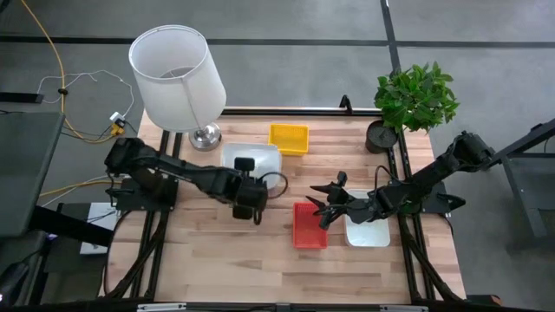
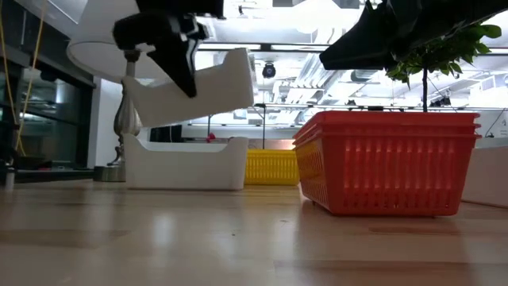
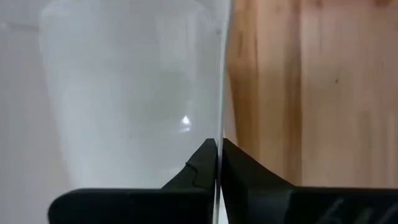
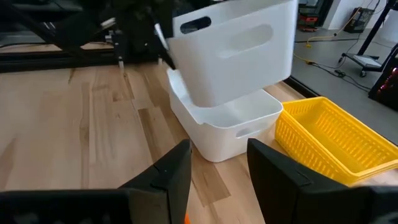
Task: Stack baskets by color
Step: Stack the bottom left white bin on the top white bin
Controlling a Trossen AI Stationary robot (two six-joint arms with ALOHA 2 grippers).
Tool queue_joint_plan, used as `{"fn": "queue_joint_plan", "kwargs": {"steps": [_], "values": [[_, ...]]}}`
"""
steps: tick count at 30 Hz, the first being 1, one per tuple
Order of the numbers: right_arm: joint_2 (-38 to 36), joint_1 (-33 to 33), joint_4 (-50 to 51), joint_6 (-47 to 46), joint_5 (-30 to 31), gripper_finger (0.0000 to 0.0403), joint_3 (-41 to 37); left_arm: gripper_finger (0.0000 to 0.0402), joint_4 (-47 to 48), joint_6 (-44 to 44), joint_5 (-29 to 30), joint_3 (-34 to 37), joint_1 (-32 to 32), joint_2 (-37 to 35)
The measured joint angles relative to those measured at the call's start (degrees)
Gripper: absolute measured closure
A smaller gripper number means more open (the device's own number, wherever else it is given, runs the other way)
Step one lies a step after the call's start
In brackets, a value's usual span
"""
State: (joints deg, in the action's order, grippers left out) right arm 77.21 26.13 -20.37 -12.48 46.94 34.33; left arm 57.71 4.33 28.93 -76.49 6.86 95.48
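Left hand (image 1: 250, 204) clamped on the thin wall of a smooth white basket (image 4: 233, 53), held tilted in the air just above a second white basket (image 4: 227, 127) on the wood-plank worktop (image 1: 208, 251). Right hand (image 1: 325, 208) has fingers apart over the red mesh stack (image 2: 389, 163), white basket (image 1: 368, 232) just to its right. Yellow mesh basket (image 1: 288, 138) sits at the far edge.

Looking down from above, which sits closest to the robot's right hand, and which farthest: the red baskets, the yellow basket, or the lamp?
1. Red mesh plastic baskets: right beside the right hand, toward the table's front.
2. Yellow mesh plastic basket: farther back, near the rear edge.
3. White-shaded lamp: farthest, at the back left corner.
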Motion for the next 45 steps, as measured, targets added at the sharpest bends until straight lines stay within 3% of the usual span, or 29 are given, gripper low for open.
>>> {"fn": "queue_joint_plan", "kwargs": {"steps": [7, 25, 36, 45], "values": [[0.0, 0.0, 0.4, 0.7, 0.0, 0.0260, 0.0, 0.0401, -0.3, 4.9, -5.3, 0.0, -5.1, -0.1], [0.0, 0.0, 0.0, 0.7, 0.0, 0.0260, 0.0, 0.0401, 1.0, 4.5, -6.9, 0.0, -6.6, 6.9], [0.0, 0.0, 0.0, 0.6, 0.0, 0.0260, 0.0, 0.0401, 0.3, 1.5, -16.9, 0.0, -7.5, 6.8], [0.0, 0.0, 0.0, 0.6, 0.0, 0.0260, 0.0, 0.0401, -1.3, 1.0, -15.8, 0.0, -8.5, 6.8]]}}
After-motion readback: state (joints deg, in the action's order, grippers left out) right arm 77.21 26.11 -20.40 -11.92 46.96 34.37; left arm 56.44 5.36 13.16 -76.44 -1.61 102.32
